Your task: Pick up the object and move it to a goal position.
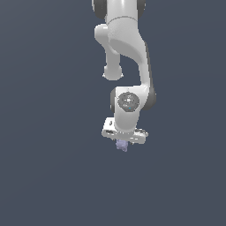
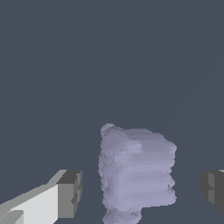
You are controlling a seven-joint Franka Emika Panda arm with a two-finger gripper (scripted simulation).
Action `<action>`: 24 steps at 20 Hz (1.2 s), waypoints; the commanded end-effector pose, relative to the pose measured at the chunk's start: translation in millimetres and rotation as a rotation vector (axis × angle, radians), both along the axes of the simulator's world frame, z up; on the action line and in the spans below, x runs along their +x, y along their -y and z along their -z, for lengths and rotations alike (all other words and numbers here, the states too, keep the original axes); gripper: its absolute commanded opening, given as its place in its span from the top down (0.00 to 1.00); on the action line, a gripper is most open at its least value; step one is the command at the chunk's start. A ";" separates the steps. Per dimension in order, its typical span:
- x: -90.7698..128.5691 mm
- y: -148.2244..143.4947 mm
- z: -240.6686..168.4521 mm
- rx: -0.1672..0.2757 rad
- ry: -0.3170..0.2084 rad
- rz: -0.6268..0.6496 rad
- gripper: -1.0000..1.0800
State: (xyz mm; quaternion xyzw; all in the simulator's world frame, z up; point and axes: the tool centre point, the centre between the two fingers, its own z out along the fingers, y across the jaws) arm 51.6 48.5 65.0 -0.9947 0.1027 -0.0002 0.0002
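Note:
The object (image 2: 136, 170) is a lumpy pale lavender blob. In the wrist view it sits between my two dark finger pads (image 2: 70, 192), with a visible gap on each side, so neither pad touches it. In the exterior view the object (image 1: 122, 145) peeks out just below the white hand. My gripper (image 1: 124, 140) is straight over it, pointing down, and its jaws are open around the blob. The fingers themselves are mostly hidden by the hand in the exterior view. No goal marker shows in either view.
The white arm (image 1: 128, 48) reaches down from the top of the exterior view. The plain dark grey-blue surface (image 1: 53, 176) fills the rest of both views.

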 end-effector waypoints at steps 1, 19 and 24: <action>-0.6 0.1 13.3 0.000 -0.001 0.001 0.04; 0.8 -0.1 24.3 0.000 -0.001 0.002 1.00; -1.7 -0.8 19.5 0.000 -0.001 0.002 1.00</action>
